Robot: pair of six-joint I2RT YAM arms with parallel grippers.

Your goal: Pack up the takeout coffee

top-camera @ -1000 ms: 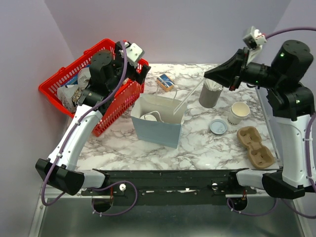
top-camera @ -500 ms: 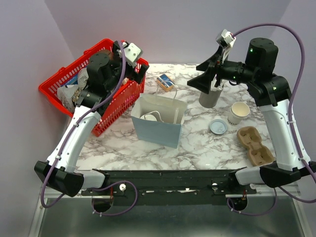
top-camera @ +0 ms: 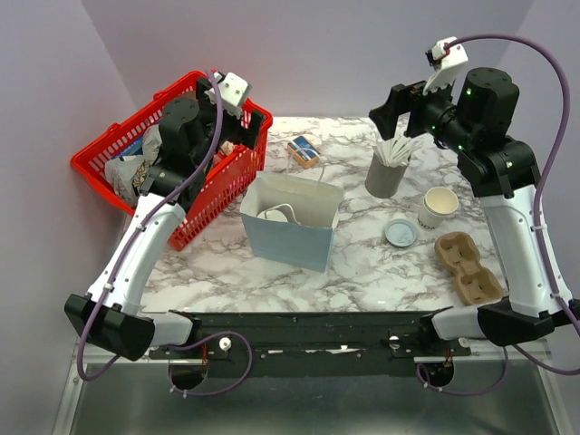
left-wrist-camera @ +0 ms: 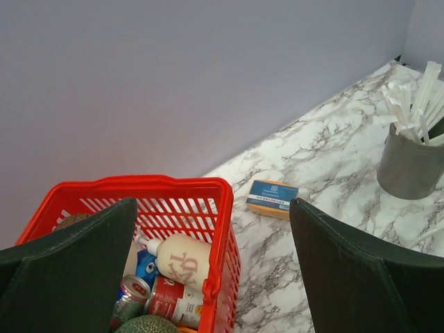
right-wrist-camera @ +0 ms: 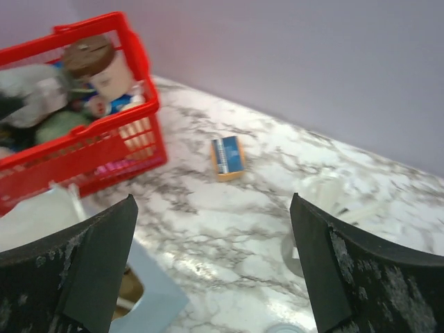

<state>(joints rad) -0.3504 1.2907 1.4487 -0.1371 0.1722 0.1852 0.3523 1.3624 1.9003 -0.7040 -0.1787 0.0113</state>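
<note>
The takeout coffee (top-camera: 275,215) shows only as a round white lid inside the open light-blue paper bag (top-camera: 299,237) at the table's middle; its body is hidden. My right gripper (top-camera: 385,109) hangs open and empty high above the back right of the table, well right of the bag. In the right wrist view the right gripper (right-wrist-camera: 213,201) looks down on bare marble, with the bag's corner (right-wrist-camera: 149,295) at lower left. My left gripper (top-camera: 245,131) stands open and empty over the red basket's (top-camera: 195,213) far corner; the left wrist view has the left gripper (left-wrist-camera: 211,208) above the basket's rim (left-wrist-camera: 220,229).
A grey holder of white sticks (top-camera: 387,174) stands back right, with a cream lidless cup (top-camera: 439,207), a loose lid disc (top-camera: 400,234) and a cardboard cup carrier (top-camera: 468,268) nearer. A blue-and-orange box (top-camera: 304,151) lies behind the bag. The basket holds bottles and cans (left-wrist-camera: 173,277).
My right gripper has gone from shut to open, let go of the long white stick it held over the bag, and moved down and back to the right. The left gripper tilted up slightly.
</note>
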